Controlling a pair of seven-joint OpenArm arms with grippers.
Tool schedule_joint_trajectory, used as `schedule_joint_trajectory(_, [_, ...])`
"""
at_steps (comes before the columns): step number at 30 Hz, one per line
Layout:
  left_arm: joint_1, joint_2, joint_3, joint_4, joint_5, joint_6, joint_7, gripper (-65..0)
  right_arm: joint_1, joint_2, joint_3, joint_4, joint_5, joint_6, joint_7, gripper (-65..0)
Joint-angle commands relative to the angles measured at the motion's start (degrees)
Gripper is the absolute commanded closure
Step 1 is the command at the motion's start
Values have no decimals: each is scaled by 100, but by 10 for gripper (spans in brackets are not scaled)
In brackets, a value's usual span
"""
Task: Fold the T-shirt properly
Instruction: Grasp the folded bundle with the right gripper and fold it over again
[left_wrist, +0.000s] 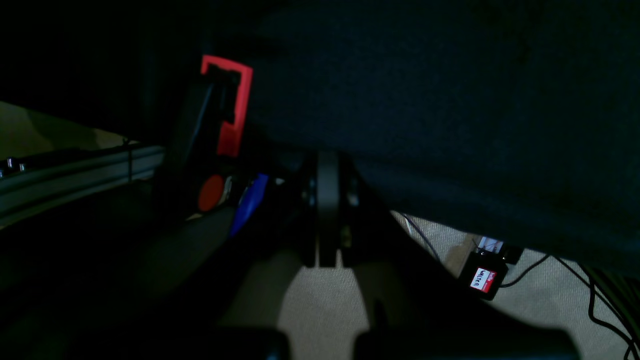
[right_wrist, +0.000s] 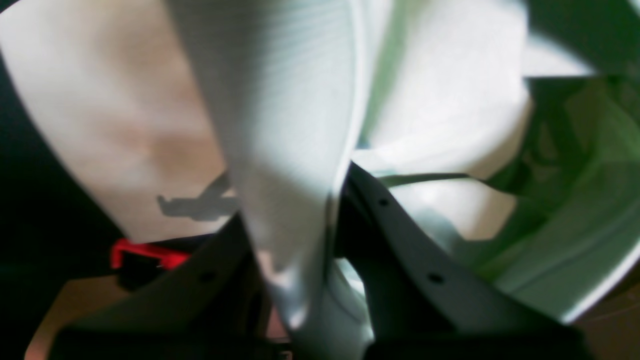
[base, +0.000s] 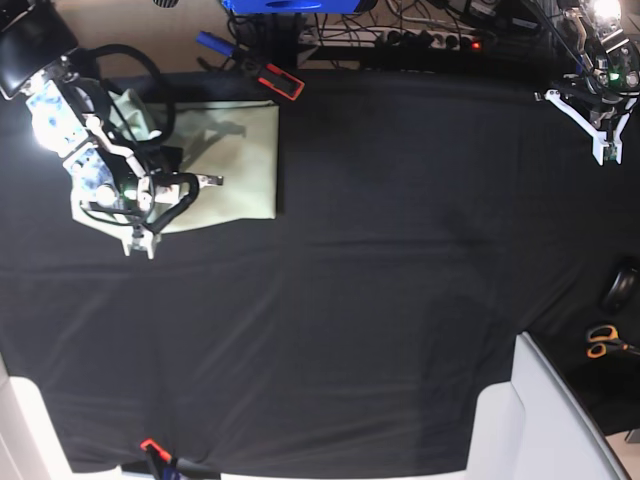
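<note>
The pale mint-green T-shirt (base: 235, 160) lies partly folded at the far left of the black tablecloth (base: 380, 280). My right gripper (base: 138, 240) stands over the shirt's middle. In the right wrist view a fold of the T-shirt (right_wrist: 290, 125) runs up between the dark fingers (right_wrist: 400, 240), so my right gripper (right_wrist: 300, 215) is shut on it. Far off at the back right corner, my left gripper (base: 604, 152) is shut with nothing in it. The left wrist view shows its fingers (left_wrist: 327, 200) pressed together beside the hanging tablecloth (left_wrist: 450, 125).
A red clamp (base: 282, 82) grips the table's far edge by the shirt, another red clamp (left_wrist: 230, 105) shows beside the left arm. Cables and a power strip (base: 430, 40) run behind. Orange-handled scissors (base: 603, 340) and a black object (base: 622, 288) lie right; a white surface (base: 550, 420) fills the near-right corner.
</note>
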Motion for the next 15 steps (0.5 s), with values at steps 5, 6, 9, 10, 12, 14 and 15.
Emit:
schedule_joint_trajectory(5, [-1, -81, -16, 82, -5, 14, -98, 0, 152, -151, -14, -95, -27, -25, -117, -1])
schedule_joint_trajectory(6, [-1, -81, -16, 82, -5, 14, -98, 0, 169, -186, -93, -113, -202, -25, -117, -1])
schedule_joint_trajectory(9, [-1, -81, -16, 82, -5, 14, -98, 0, 187, -292, -462, -139, -818, -25, -126, -1])
schedule_joint_trajectory(10, [-1, -81, -16, 82, -5, 14, -98, 0, 178, -379, -506, -148, -1020, -25, -161, -1])
schedule_joint_trajectory(12, [-1, -81, -16, 82, -5, 14, -98, 0, 152, -529, -524, -271, -1319, -25, -214, -1])
schedule_joint_trajectory(14, [-1, -81, -16, 82, -5, 14, -98, 0, 152, -678, -567, -403, -1477, -25, -214, -1])
schedule_joint_trajectory(15, [-1, -81, -16, 82, -5, 14, -98, 0, 161, -713, -655, -429, -1486, -25, -214, -1])
